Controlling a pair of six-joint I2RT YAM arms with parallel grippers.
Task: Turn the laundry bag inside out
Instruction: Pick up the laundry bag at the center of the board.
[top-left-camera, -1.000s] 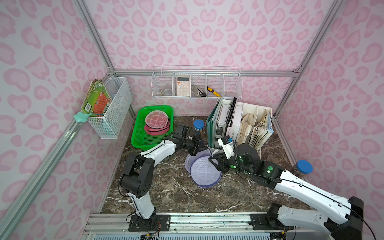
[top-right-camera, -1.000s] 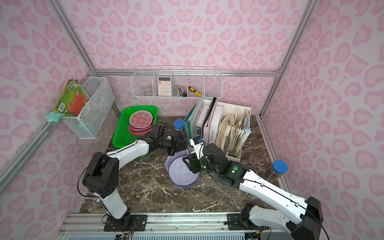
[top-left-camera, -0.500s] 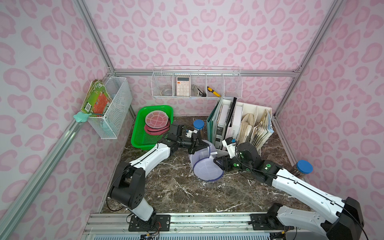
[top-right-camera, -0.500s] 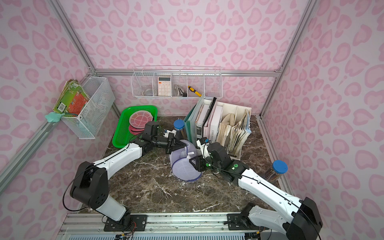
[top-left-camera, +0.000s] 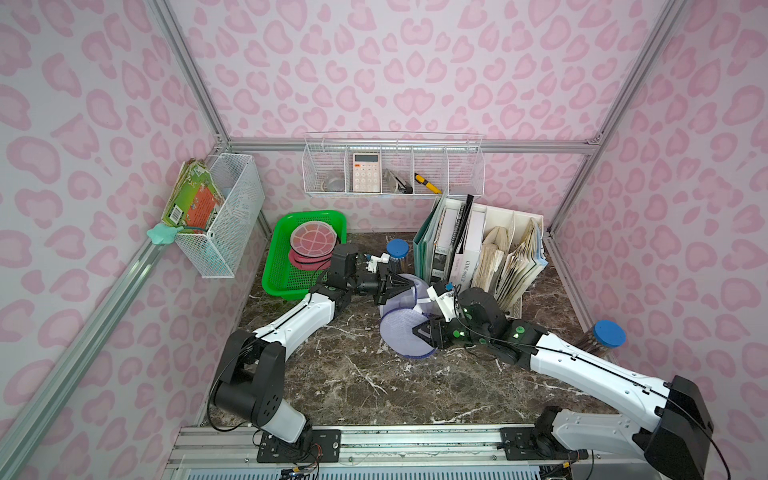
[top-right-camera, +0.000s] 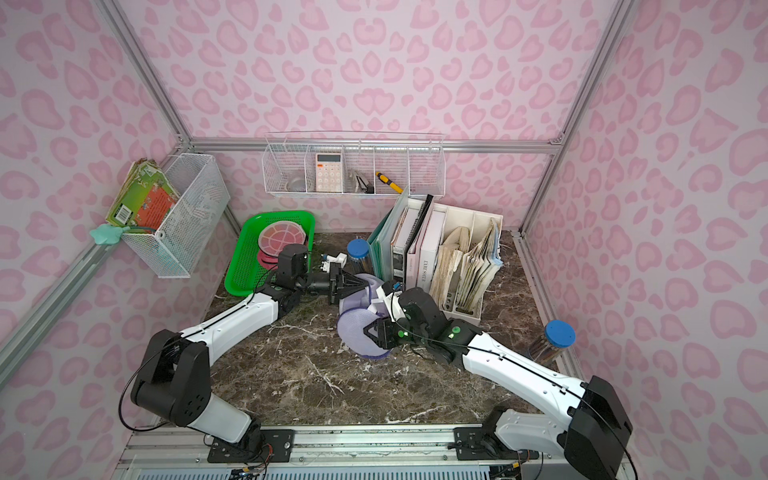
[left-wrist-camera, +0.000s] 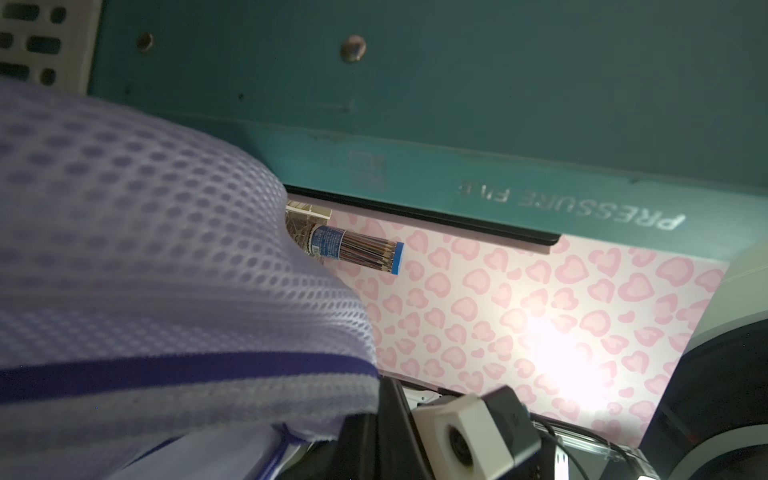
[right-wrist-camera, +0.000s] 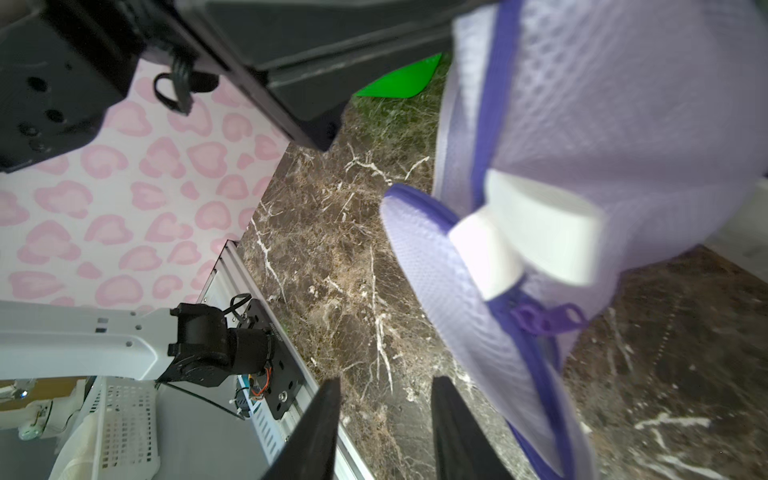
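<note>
The laundry bag (top-left-camera: 405, 332) (top-right-camera: 359, 334) is lavender mesh with purple trim and lies crumpled in the middle of the marble table. My left gripper (top-left-camera: 409, 286) (top-right-camera: 365, 284) is shut on the bag's raised back rim. In the left wrist view the mesh (left-wrist-camera: 145, 249) fills the near side and hides the jaws. My right gripper (top-left-camera: 419, 332) (top-right-camera: 370, 332) sits at the bag's lower round panel (right-wrist-camera: 436, 270). In the right wrist view, the right gripper (right-wrist-camera: 386, 380) is open, with only bare marble between its fingers. A purple cord loop (right-wrist-camera: 544, 320) hangs by the trim.
A green tray (top-left-camera: 286, 266) of pink plates stands back left. A blue-lidded pencil jar (top-left-camera: 397, 249) and a file rack (top-left-camera: 498, 249) with a teal binder (left-wrist-camera: 457, 104) stand right behind the bag. Another blue-lidded jar (top-left-camera: 609, 334) stands at the right. Wire baskets (top-left-camera: 232, 216) hang on the walls.
My left arm has risen, lifting the bag's rim. The bag has bunched up more steeply. My right gripper's jaws have narrowed and shifted toward the lower panel.
</note>
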